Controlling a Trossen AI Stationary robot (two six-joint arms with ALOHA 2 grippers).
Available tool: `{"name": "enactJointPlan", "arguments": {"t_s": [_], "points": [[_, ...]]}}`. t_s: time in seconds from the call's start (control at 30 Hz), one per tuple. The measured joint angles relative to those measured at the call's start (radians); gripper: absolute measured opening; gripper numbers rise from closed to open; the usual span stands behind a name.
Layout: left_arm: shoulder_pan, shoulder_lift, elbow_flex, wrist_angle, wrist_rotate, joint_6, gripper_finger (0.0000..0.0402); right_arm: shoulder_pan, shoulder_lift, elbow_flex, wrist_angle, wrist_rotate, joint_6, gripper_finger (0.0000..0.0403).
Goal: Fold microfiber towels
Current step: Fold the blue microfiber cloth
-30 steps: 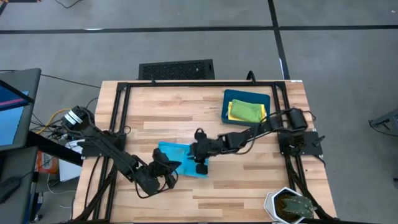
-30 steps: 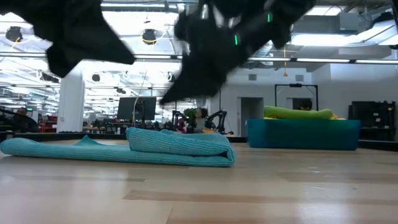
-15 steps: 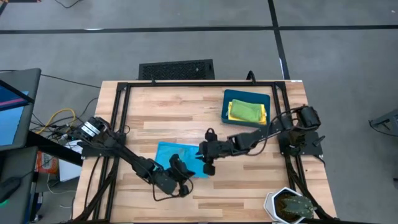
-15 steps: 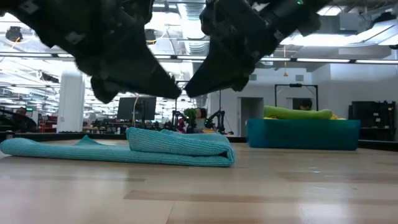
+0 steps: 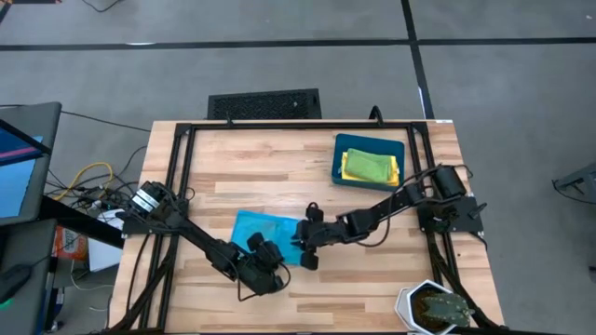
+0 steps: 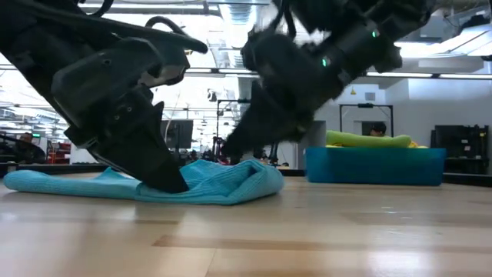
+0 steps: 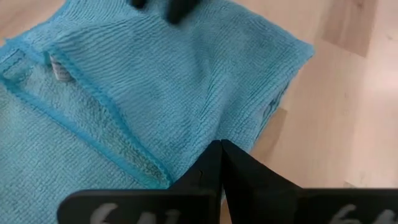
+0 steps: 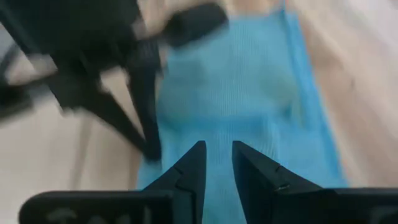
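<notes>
A light blue towel [image 5: 265,228] lies folded on the wooden table, left of the middle toward the near edge; it also shows in the low view [image 6: 223,181]. My left gripper [image 5: 273,263] is down at the towel's near right part, shut on cloth. My right gripper [image 5: 301,249] is low over the towel's right edge, its fingers a narrow gap apart [image 8: 217,149]. I cannot tell whether it touches the cloth. A green towel [image 5: 368,166] lies on a yellow one in the dark teal bin [image 5: 337,160] at the far right. My left gripper has its shut fingertips [image 7: 221,149] on the light blue towel close to its near right edge [image 7: 186,168], with cloth gathered at the tips. The fingers come from above, slanting from the table's left [image 6: 165,181]. The towel stays on the table and bunches up beside the fingers [image 6: 246,173].
The teal bin [image 6: 377,165] stands at the table's far right. A white container with dark green contents [image 5: 433,307] sits at the near right corner. Black frame rails [image 5: 182,167] run along the table's left, far and right sides. Bare wood lies near the front edge.
My left gripper has come down from above the towel onto it. My left gripper has gone toward the table's right, my right gripper slightly toward the right and near edge. The towel's flat folded right part has bunched into a hump, while its left end has stayed flat.
</notes>
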Motion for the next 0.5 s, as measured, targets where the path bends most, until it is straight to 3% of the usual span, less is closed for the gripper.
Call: {"name": "enactJointPlan", "arguments": {"t_s": [0.2,0.5], "points": [[-0.001,0.000,0.000,0.007,0.015,0.002,0.0000,-0.034,-0.011,0.002,0.094,0.006,-0.046,0.0102],[-0.001,-0.001,0.000,0.005,0.028,0.010,0.0000,-0.085,0.136,0.011,0.120,0.002,-0.049,0.0102]]}}
